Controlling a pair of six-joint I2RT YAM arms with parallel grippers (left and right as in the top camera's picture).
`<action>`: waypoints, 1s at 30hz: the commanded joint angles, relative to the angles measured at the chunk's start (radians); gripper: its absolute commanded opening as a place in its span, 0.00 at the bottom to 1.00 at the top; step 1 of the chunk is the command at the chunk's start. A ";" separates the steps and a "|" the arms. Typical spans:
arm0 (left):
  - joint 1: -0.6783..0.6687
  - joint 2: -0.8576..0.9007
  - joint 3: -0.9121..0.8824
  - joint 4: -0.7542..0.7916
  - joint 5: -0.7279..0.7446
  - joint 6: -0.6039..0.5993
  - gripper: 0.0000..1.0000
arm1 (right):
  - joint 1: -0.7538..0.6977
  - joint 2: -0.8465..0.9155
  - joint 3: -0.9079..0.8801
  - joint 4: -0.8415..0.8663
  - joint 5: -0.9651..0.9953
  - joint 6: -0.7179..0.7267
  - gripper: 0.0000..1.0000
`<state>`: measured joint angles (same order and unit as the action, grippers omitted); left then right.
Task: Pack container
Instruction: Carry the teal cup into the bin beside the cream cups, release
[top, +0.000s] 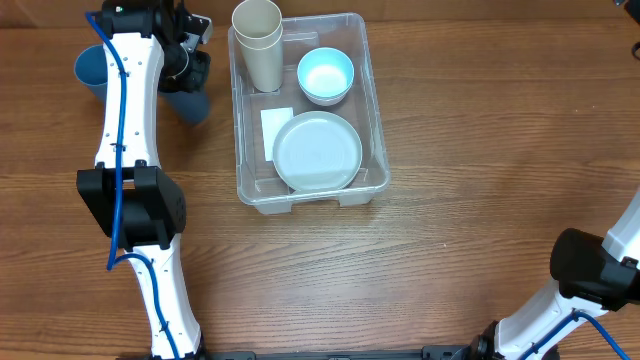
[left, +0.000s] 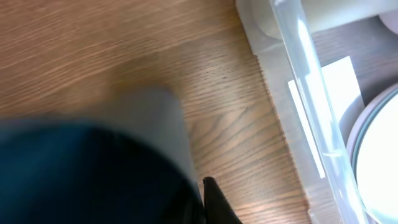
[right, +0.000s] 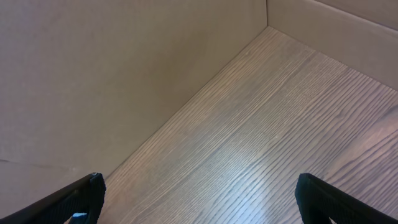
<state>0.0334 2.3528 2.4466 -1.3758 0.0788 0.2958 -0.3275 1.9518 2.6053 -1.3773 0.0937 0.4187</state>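
The clear plastic container stands at the top middle of the table. In it are stacked beige cups, a light blue bowl, a pale plate and a white label. My left gripper is just left of the container, shut on a dark blue cup. In the left wrist view the cup fills the lower left, with one finger pressed against it, and the container rim is at the right. My right gripper is open and empty above bare wood.
A second, lighter blue cup stands at the far left behind the left arm. A cardboard wall borders the table beside the right gripper. The right arm's base sits at the bottom right corner.
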 joint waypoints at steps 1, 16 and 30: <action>-0.001 -0.002 -0.003 0.016 0.019 -0.019 0.04 | -0.002 -0.011 0.005 0.005 0.010 0.003 1.00; -0.017 -0.217 0.217 -0.071 0.007 -0.155 0.04 | -0.002 -0.011 0.005 0.005 0.010 0.003 1.00; -0.325 -0.375 0.204 -0.122 0.085 -0.138 0.04 | -0.002 -0.011 0.005 0.005 0.010 0.003 1.00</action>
<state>-0.2169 1.9453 2.6507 -1.4967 0.1875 0.1524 -0.3275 1.9518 2.6053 -1.3773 0.0937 0.4183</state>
